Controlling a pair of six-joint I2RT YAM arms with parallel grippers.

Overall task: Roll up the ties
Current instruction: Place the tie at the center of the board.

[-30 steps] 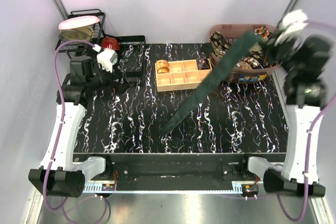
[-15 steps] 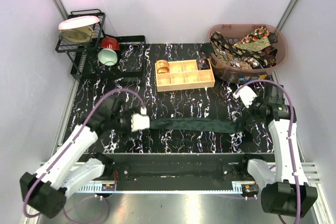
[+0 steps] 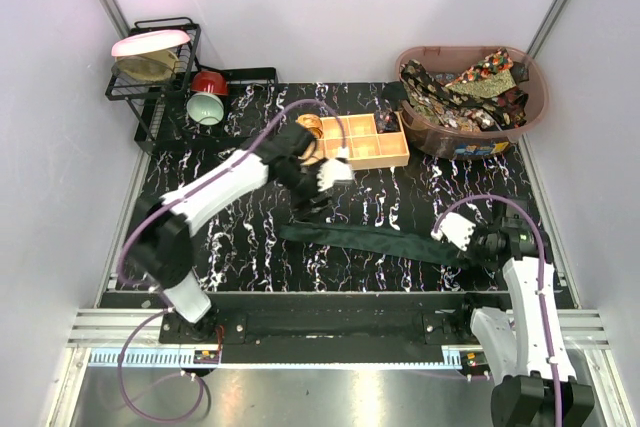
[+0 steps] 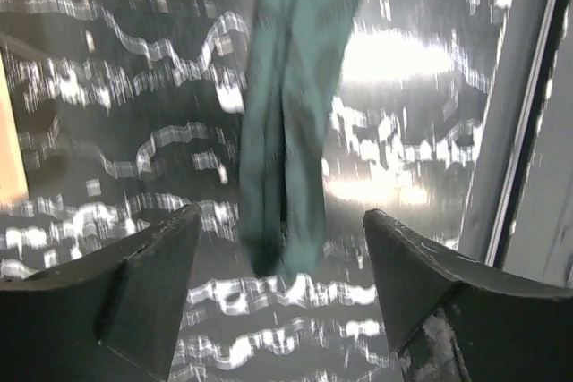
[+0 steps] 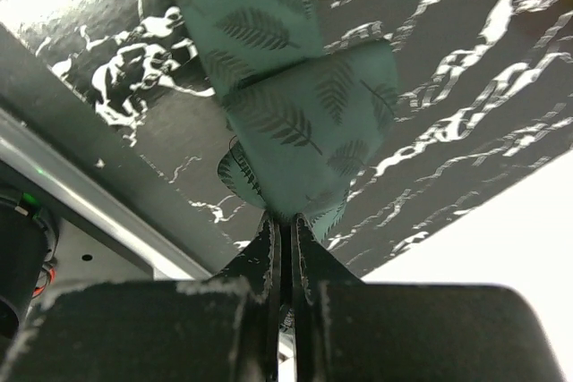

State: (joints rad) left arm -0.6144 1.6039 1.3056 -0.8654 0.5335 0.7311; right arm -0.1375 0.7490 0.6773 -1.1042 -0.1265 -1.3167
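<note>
My right gripper (image 5: pixel 285 221) is clamping the dark green fabric tie (image 3: pixel 370 241); my left gripper (image 4: pixel 282 221) is gaping empty, having left its far end. Patterned ties (image 3: pixel 460 97) are filling the brown oval basket (image 3: pixel 537 97), upper right.

White arms (image 3: pixel 215 187), black joints (image 3: pixel 290 152), looping purple cables (image 3: pixel 478 199)

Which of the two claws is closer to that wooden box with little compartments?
Left. The left gripper hangs open just in front of the wooden box. The right gripper is farther, toward the table's near right corner, shut on the green tie.
</note>
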